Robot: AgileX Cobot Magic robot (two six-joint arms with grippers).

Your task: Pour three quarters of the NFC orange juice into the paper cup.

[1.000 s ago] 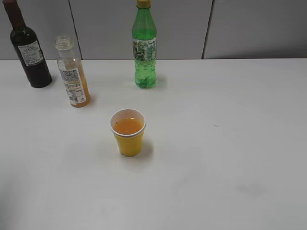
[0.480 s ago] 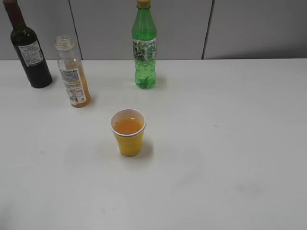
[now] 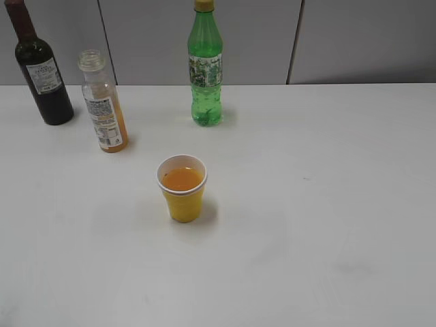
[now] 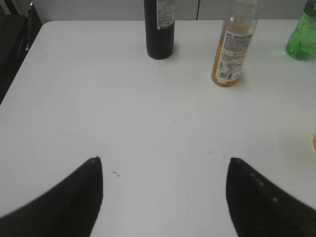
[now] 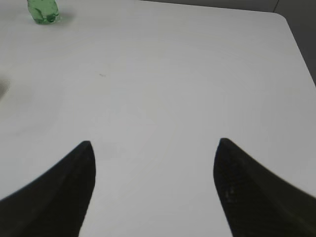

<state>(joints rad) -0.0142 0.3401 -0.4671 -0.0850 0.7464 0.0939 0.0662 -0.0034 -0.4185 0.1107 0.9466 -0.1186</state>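
The NFC orange juice bottle (image 3: 103,102) stands upright and capless at the back left of the white table, with a little orange liquid at its bottom. It also shows in the left wrist view (image 4: 232,47). The yellow paper cup (image 3: 182,189) stands in the middle, holding orange juice. My left gripper (image 4: 163,163) is open and empty over bare table, well in front of the bottle. My right gripper (image 5: 154,145) is open and empty over bare table on the right. Neither gripper shows in the exterior view.
A dark wine bottle (image 3: 41,68) stands at the back left, left of the juice bottle. A tall green bottle (image 3: 205,68) stands at the back centre. The table's left edge (image 4: 19,64) and right back corner (image 5: 284,19) are in view.
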